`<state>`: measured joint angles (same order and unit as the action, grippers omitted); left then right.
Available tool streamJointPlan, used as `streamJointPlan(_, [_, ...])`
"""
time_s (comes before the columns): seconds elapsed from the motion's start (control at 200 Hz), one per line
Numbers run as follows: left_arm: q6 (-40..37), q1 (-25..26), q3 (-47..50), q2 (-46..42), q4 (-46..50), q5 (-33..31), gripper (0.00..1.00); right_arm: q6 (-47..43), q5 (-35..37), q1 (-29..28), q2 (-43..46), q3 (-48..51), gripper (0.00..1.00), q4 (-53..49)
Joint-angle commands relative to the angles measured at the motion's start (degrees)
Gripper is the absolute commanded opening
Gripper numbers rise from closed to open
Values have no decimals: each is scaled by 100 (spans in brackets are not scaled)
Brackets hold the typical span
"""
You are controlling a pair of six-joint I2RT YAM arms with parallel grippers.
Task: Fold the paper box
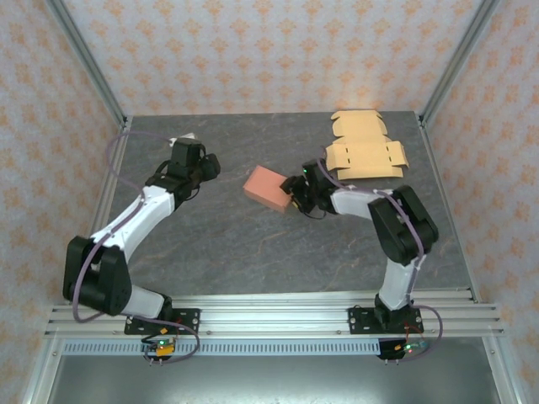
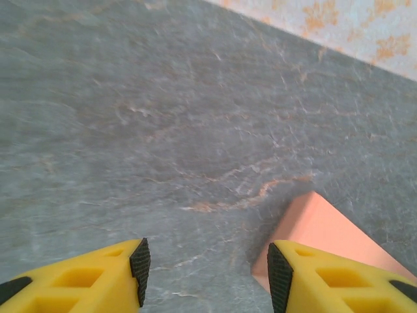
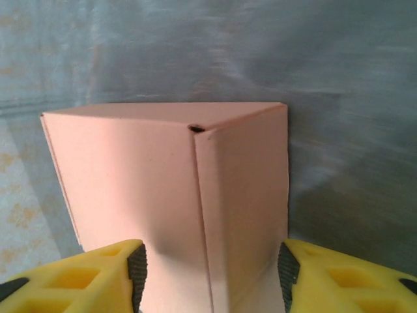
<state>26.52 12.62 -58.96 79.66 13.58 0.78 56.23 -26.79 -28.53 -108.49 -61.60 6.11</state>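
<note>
Care was needed here. The box (image 1: pixel 268 188) lay folded in the middle of the table (image 1: pixel 253 252). The right tool (image 3: pixel 208 267) straddled its end, jaws apart, contact unclear; it would have to press squarely without crushing. The left tool (image 2: pixel 205 264) hung spread, empty, beside it.

- A grey marbled table (image 1: pixel 236 252) was pictured, enclosed by floral-patterned walls (image 1: pixel 253 50).
- Aluminium posts (image 1: pixel 84 59) were fixed at its far corners.

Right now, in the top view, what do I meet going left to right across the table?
left hand → pink box → right hand → flat cardboard sheets
</note>
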Motion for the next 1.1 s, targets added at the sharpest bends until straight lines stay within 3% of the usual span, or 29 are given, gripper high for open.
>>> streamJointPlan(0.0, [-85, -227, 222, -549, 453, -455, 54, -832, -356, -223, -750, -1330, 54, -66])
streamJointPlan(0.14, [-16, -406, 609, -970, 497, -492, 55, -1739, -402, -522, -1969, -3036, 53, -329])
streamJointPlan(0.24, [140, -544, 768, -1129, 632, -508, 55, -1542, -700, -633, -2809, -4270, 53, -579])
streamJointPlan(0.405, [129, -591, 1032, -1346, 558, -552, 55, -1385, -1009, -688, -2932, -4699, 55, -117])
streamJointPlan(0.606, [11, -592, 1203, -1377, 27, -127, 55, -3018, -545, -462, -1516, -3801, 61, -843])
streamJointPlan(0.766, [-11, -590, 1082, -1181, -244, 337, 52, -4087, 1569, 98, -117, -2859, 66, -1927])
streamJointPlan(0.866, [185, -593, 891, -944, -160, 332, 53, -3787, 3596, 779, 270, -2542, 72, -2786])
streamJointPlan(0.931, [257, -592, 620, -761, 141, 369, 53, -3167, 4246, 1273, 434, -2514, 87, -3574])
streamJointPlan(0.966, [265, -586, 490, -680, 262, 474, 54, -2631, 4272, 1515, 618, -2303, 100, -3747])
streamJointPlan(1.096, [237, -588, 490, -548, 55, 1032, 54, -1293, 2488, 2420, 1712, -421, 99, -1986])
